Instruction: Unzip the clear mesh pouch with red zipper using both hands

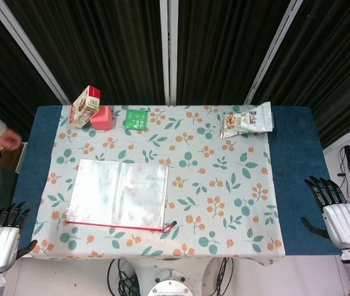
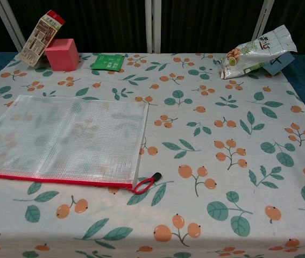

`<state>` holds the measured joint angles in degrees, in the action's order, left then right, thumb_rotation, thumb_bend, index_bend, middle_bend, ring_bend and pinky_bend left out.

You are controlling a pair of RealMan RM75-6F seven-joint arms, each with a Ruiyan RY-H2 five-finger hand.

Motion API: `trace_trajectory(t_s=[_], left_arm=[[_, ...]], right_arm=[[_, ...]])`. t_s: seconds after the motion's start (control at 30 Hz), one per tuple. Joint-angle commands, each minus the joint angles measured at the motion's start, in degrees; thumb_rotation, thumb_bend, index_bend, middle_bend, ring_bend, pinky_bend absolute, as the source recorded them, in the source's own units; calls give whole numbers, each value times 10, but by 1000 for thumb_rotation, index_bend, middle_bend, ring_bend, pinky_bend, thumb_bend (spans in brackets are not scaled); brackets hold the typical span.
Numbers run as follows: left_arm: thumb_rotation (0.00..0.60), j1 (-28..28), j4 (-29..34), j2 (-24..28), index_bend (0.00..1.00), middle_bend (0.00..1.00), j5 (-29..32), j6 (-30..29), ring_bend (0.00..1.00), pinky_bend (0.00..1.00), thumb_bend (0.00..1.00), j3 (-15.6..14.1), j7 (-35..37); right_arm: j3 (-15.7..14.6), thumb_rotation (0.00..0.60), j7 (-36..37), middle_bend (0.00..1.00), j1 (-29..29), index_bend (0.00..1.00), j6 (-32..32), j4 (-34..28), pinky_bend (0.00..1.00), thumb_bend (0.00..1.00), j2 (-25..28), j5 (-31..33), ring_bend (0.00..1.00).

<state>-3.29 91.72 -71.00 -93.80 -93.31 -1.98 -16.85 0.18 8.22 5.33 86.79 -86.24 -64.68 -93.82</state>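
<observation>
We see the clear mesh pouch [image 1: 118, 193] lying flat on the surface [image 1: 236, 203], toward its front left corner, on the floral cloth [image 2: 233, 161]. Its red zipper [image 2: 55, 179] runs along the pouch's near edge, parallel to the front edge of the surface, and the red pull loop [image 2: 146, 184] with its dark tip sticks out past the pouch's near right corner, resting on the cloth.

Our left hand [image 1: 3, 233] hangs just off the front left corner of the surface, fingers apart and pointing forward, holding nothing. Our right hand [image 1: 335, 206] sits by the right edge near the front, over the blue margin, fingers likewise spread and empty. Both are well apart from the pouch, and only the head view shows them.

Along the back edge, near the left corner, a tilted carton [image 2: 40, 36] leans against a pink block [image 2: 62, 54]. A small green packet [image 2: 107, 62] lies flat just to the right of the block. Toward the back right corner a snack bag [image 2: 257, 50] lies on its side. Beyond the left edge of the surface, a person's hand [image 1: 8, 139] shows in the head view.
</observation>
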Motion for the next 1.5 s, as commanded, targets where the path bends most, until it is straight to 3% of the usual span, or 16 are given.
trace_trajectory(t_s=[0.03,0.23,0.4,0.6,0.77,0.97,1.13,1.37,1.5], left_arm=[[600,2,-2,-2,256,153,2,4,139,200,23,0,1],[600,14,-4,-4,268,154,-17,21,139,200,21,-6,-1],[600,63,21,-3,293,157,-78,68,139,200,21,-13,-14],[600,171,85,-28,328,158,-159,195,139,200,65,-8,-44],[600,242,125,-80,334,158,-151,312,139,199,122,11,-77],[600,289,138,-176,367,148,-47,421,139,195,159,46,-127],[600,313,124,-245,346,126,86,473,119,186,208,79,-202],[600,346,110,-297,338,112,267,454,115,185,217,101,-337],[600,366,110,-307,336,105,333,434,106,184,257,102,-371]], right_arm=[[0,600,-2,41,2,0,-4,-2,0,152,1,1,0],[3,600,-10,41,8,0,-7,-10,0,152,6,-2,0],[9,600,-22,41,16,0,-9,-24,0,151,16,-6,0],[16,600,-36,41,35,0,-29,-45,0,152,28,-9,0],[20,600,-44,41,50,0,-47,-52,0,152,35,-9,0],[21,600,-41,41,60,0,-61,-50,0,151,39,-7,0],[19,600,-32,41,64,0,-62,-42,0,152,37,-7,0],[16,600,-16,41,64,0,-60,-28,0,152,33,-7,0],[15,600,-9,41,64,0,-57,-23,0,152,33,-7,0]])
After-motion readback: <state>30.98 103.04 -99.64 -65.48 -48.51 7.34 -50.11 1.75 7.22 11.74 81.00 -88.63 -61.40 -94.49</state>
